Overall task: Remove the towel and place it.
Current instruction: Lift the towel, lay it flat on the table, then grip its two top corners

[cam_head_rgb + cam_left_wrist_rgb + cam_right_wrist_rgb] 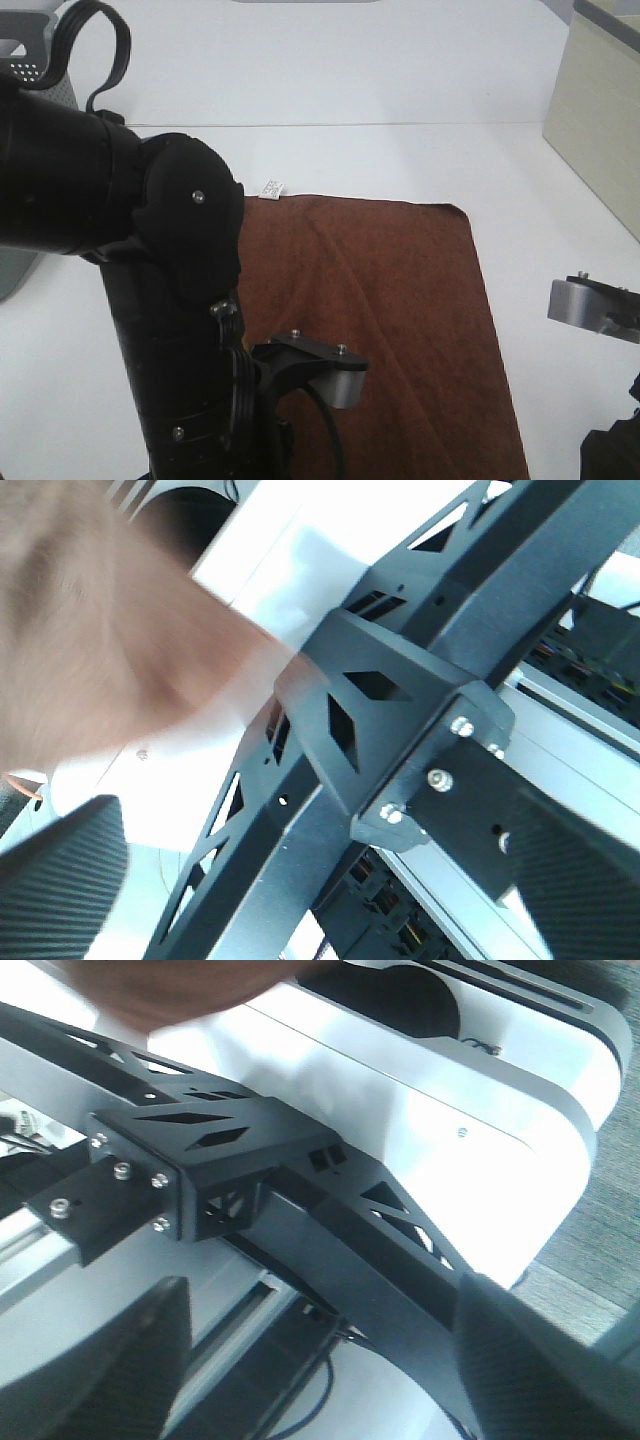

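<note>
The towel (400,320) is dark brown and lies flat on the white table (400,160), with its small white tag (271,189) at the far left corner. My left arm (150,250) rises over the towel's left edge. Its gripper (320,900) is out of the exterior view; the left wrist view shows its fingers (60,880) apart and empty, with a blurred towel edge (90,630) behind them. My right gripper (320,1370) is also open and empty, held off the towel's near right side, with a strip of the towel (180,985) in view.
A grey perforated basket (35,68) stands at the far left behind my left arm. A beige box (600,110) stands at the far right. Both wrist views look down past the table's front edge onto black metal framing (400,710) (230,1160).
</note>
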Available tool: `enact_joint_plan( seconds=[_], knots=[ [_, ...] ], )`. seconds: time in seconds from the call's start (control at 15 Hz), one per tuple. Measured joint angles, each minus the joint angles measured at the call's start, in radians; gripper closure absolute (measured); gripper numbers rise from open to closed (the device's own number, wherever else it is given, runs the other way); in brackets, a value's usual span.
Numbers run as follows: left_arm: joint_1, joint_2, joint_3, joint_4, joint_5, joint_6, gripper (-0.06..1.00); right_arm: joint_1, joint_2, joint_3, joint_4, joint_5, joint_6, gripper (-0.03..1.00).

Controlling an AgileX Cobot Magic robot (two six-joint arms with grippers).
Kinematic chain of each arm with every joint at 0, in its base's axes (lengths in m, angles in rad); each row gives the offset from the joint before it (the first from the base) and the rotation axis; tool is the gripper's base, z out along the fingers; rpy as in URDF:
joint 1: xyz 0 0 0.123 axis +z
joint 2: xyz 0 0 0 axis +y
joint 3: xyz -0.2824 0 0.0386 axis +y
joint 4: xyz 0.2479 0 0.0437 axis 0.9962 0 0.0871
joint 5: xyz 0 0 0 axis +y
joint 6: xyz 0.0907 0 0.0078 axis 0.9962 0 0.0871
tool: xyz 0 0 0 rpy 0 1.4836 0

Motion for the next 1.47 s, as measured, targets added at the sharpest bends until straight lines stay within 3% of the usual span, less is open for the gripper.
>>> enact_joint_plan(
  seconds=[0.33, 0.6, 1.0, 1.27, 1.47],
  knots=[
    [-0.010, 0.000, -0.030, -0.059, 0.000, 0.012, -0.04, 0.000, -0.004, -0.038, -0.013, -0.015, 0.000, 0.22],
    [0.025, -0.010, -0.124, -0.011, 0.019, -0.005, -0.05, -0.001, -0.086, -0.104, -0.057, -0.077, 0.020, 0.22],
    [0.327, -0.072, -0.240, 0.085, 0.053, -0.003, -0.05, -0.001, -0.095, -0.331, -0.235, -0.184, 0.185, 0.22],
    [0.515, -0.072, -0.291, 0.149, 0.062, 0.030, -0.05, -0.006, 0.029, -0.531, -0.315, -0.191, 0.236, 0.22],
    [0.635, -0.072, -0.305, 0.165, 0.061, 0.080, -0.05, -0.146, 0.141, -0.656, -0.256, -0.191, 0.212, 0.22]
  ],
)
